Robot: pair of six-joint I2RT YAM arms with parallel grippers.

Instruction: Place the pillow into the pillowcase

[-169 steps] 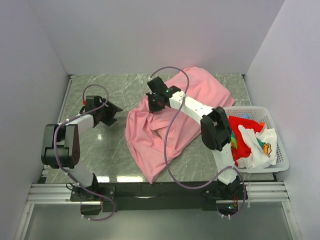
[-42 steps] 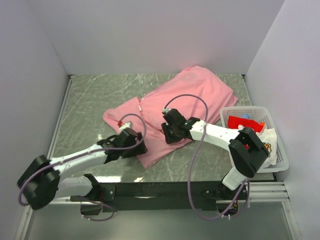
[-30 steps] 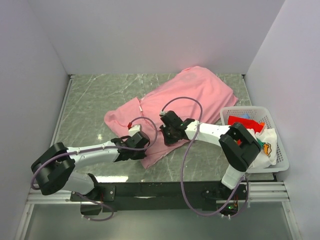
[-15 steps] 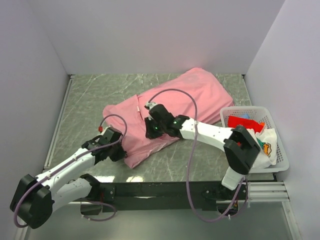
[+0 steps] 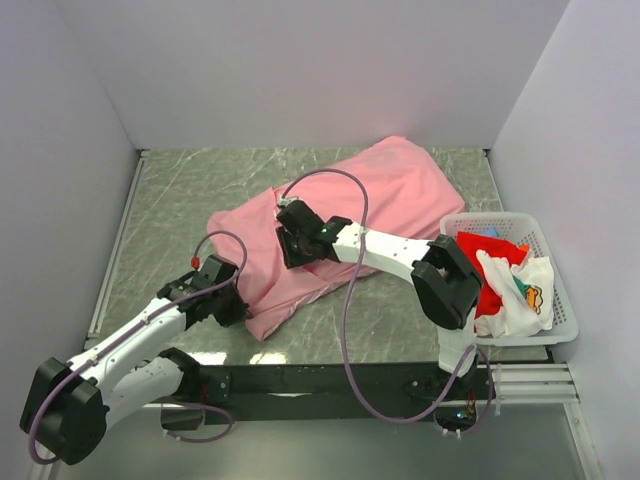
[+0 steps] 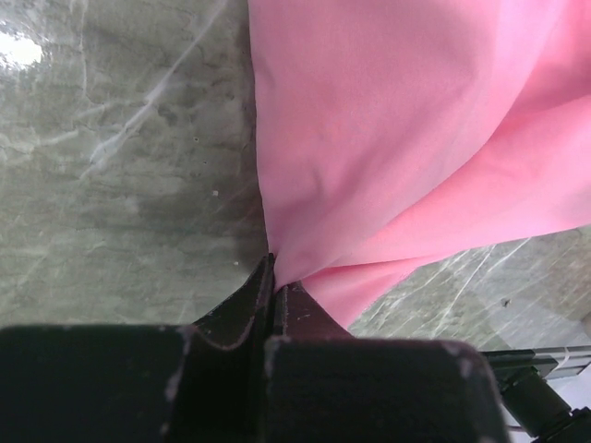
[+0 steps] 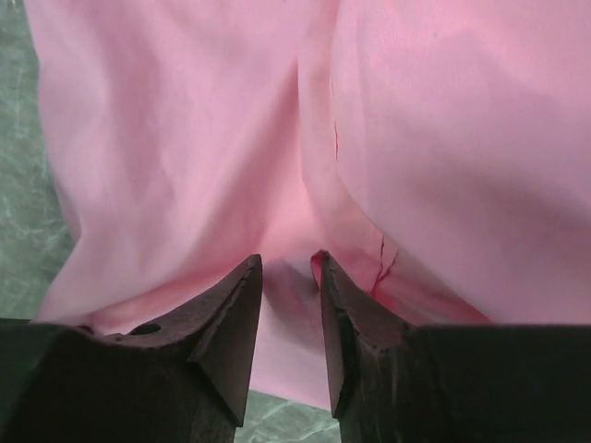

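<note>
The pink pillowcase point(image 5: 385, 190) lies across the green marble table, bulging at the back right and flat and creased toward the near left. The pillow itself is hidden. My left gripper point(image 5: 232, 305) is shut on the pillowcase's near left edge, and the left wrist view shows the fabric point(image 6: 388, 138) pinched at the closed tips point(image 6: 273, 269). My right gripper point(image 5: 288, 242) sits on top of the pillowcase's middle. In the right wrist view its jaws point(image 7: 288, 263) stand apart, open, over a crease of pink cloth point(image 7: 443, 138), gripping nothing.
A white plastic basket point(image 5: 562, 300) stands at the right edge, holding a red cloth point(image 5: 482, 280) and a white cloth with a colourful print point(image 5: 522, 290). Bare marble point(image 5: 180, 200) shows at the left and back left. White walls close in three sides.
My left gripper pulled the pillowcase's near edge leftward, toward the front. My right gripper slid left and back over the fabric, and its jaws widened, letting go of the cloth.
</note>
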